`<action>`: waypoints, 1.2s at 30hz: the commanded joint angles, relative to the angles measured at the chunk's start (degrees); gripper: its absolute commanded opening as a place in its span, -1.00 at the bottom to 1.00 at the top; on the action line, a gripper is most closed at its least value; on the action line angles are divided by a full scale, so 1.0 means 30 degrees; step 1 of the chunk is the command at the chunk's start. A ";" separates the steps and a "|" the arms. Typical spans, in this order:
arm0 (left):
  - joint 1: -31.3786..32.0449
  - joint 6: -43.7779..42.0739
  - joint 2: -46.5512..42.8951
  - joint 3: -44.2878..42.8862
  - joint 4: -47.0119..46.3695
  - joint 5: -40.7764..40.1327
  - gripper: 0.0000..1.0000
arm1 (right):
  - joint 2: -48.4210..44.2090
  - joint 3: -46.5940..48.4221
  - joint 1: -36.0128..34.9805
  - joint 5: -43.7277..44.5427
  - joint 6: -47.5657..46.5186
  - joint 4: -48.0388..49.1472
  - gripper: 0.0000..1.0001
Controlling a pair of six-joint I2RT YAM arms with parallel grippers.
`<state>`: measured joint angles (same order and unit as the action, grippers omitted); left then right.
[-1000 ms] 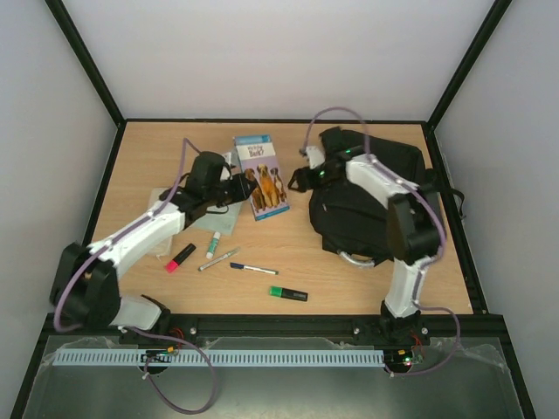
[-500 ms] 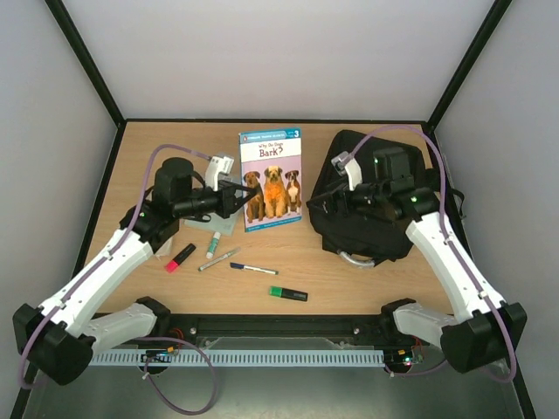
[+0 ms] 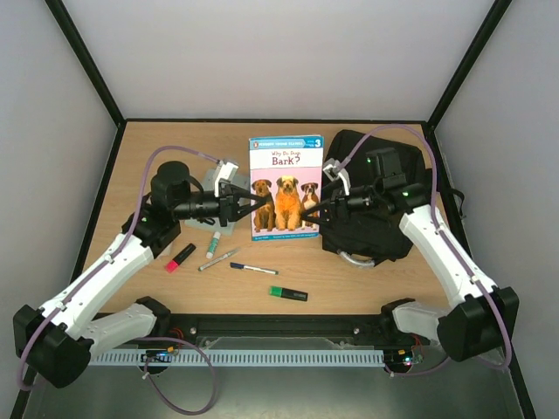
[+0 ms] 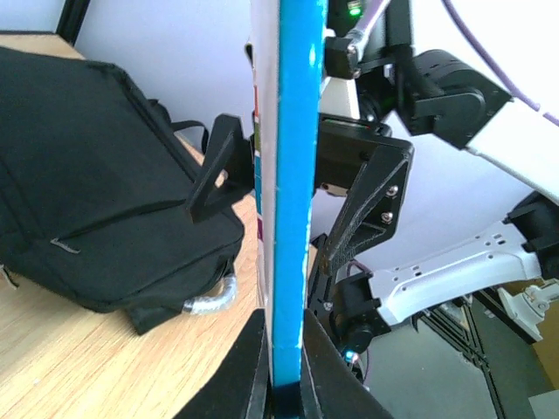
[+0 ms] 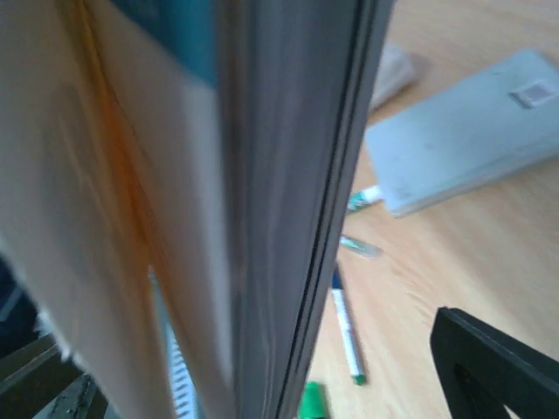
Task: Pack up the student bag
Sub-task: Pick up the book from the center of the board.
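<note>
A book with dogs on its cover point(image 3: 286, 186) stands upright above the middle of the table. My left gripper point(image 3: 248, 202) is shut on its left edge, and in the left wrist view the blue spine point(image 4: 293, 175) sits clamped between my left gripper's point(image 4: 284, 325) jaws. My right gripper point(image 3: 320, 208) is open, its fingers point(image 4: 367, 202) straddling the book's right edge without pinching it. The student bag point(image 3: 385, 234), black with a grey handle point(image 4: 210, 302), lies flat at the right, behind and under the right gripper. The book's page edge point(image 5: 288, 175) fills the right wrist view.
On the wood in front of the book lie a red marker point(image 3: 181, 257), a green-and-white pen point(image 3: 212, 243), a silver pen point(image 3: 218, 258), a blue-and-white pen point(image 3: 254, 268) and a green marker point(image 3: 287, 293). A grey notebook point(image 5: 472, 148) lies under the left arm.
The left arm turned the slanted book to face the top camera and carried it right. The right arm stayed near the bag as the book came to it, and opened its jaws around the right edge.
</note>
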<state>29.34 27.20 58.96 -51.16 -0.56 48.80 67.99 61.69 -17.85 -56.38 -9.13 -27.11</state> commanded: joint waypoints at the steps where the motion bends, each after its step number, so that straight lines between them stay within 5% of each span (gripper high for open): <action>1: 0.0055 0.0439 0.0003 0.0080 -0.2540 0.0503 -0.95 | 0.1304 0.0948 -0.0013 -0.5624 -0.1456 -0.1214 0.85; 6: 0.0063 0.0246 0.1571 -0.0381 -0.1948 -0.0203 -0.95 | 0.1286 0.1082 -0.0007 -0.7765 -0.2729 -0.3030 0.64; 16: 0.0004 0.0515 0.2146 -0.0465 -0.1399 -0.4121 -0.95 | -0.2050 -0.1815 0.0000 -0.5698 0.1816 0.1136 0.49; 21: 0.0004 0.0718 0.2019 -0.0408 -0.1747 -0.3695 -0.95 | -0.2366 -0.2469 -0.0006 -0.3840 0.3177 0.2273 0.32; 36: 0.0164 0.1097 0.2008 0.0250 -0.2739 -0.1750 -0.95 | -0.0724 -0.1335 0.0001 -0.4271 0.4858 0.3562 0.03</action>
<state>29.82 30.06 65.67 -50.87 -4.45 41.54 64.34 54.87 -17.65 -66.41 3.51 -18.04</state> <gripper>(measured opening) 0.054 0.520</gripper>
